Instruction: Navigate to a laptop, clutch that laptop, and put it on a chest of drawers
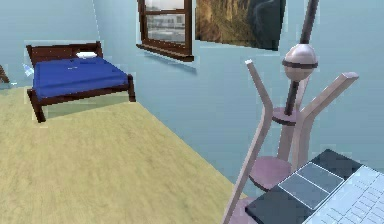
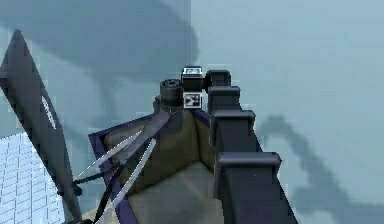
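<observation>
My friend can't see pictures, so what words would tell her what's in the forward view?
A laptop with pale keys pokes in at the bottom right corner, beside a pinkish wooden coat stand near a light blue wall. Across the tan floor stands a bed with a blue cover, and the wall has a window and a picture.

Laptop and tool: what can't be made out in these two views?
Laptop: cut off by the forward view's bottom and right edges, and by the arm side view's left edge.
Tool: its far end lies against the laptop and a brown surface in the arm side view, so whether it holds anything cannot be told.
Wall picture: top cut off by the forward view's upper edge.
</observation>
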You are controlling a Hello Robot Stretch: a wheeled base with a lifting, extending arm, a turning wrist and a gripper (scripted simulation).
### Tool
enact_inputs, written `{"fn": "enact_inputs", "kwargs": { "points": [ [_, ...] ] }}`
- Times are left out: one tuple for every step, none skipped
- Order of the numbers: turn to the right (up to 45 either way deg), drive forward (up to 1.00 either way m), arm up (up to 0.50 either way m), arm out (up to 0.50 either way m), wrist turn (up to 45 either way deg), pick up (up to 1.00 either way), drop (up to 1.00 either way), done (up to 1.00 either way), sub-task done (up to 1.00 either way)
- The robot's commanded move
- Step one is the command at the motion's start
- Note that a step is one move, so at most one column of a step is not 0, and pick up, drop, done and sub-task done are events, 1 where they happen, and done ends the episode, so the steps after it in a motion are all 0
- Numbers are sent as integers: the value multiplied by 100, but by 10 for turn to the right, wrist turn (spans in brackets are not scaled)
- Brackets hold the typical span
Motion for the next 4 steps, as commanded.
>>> {"fn": "enact_inputs", "kwargs": {
  "points": [
    [0, 0, 0, -22, 0, 0, 0, 0, 0],
    [-450, 0, 0, 0, 0, 0, 0, 0, 0],
    [-450, 0, 0, 0, 0, 0, 0, 0, 0],
    [-450, 0, 0, 0, 0, 0, 0, 0, 0]
  ]
}}
